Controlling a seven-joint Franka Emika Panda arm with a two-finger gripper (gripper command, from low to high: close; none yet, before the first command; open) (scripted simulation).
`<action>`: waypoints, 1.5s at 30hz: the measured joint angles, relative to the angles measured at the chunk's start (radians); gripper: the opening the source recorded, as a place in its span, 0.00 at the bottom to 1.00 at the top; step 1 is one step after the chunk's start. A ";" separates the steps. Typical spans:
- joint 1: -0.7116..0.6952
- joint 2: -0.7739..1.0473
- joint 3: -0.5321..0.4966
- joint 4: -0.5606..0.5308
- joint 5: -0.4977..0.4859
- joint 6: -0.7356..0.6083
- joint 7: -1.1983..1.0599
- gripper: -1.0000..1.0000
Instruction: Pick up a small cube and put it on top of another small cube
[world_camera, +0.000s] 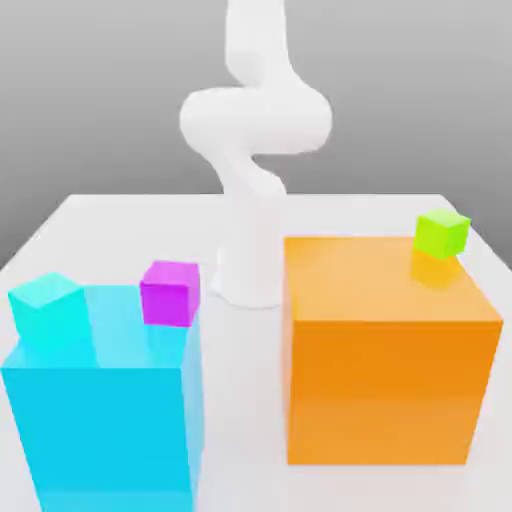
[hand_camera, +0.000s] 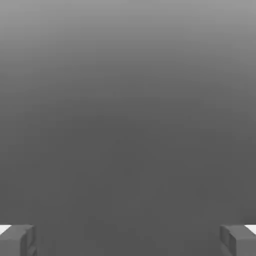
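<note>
Three small cubes rest on two big blocks in the exterior view. A small cyan cube sits at the left of the large cyan block, and a small magenta cube sits at that block's far right corner. A small green cube stands on the far right corner of the large orange block. In the hand view my gripper is open, its grey fingertips set wide apart with nothing between them, facing a plain grey background.
The white arm's base stands on the white table behind the gap between the two big blocks, and the arm rises out of the top of the view. A narrow strip of table separates the blocks.
</note>
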 joint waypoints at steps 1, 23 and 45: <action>-0.028 0.032 -0.008 -0.019 0.000 0.020 0.034 0.50; -0.596 0.735 -0.218 -0.444 0.018 0.479 0.881 0.50; -0.668 0.834 -0.130 -0.467 0.057 0.559 0.939 0.00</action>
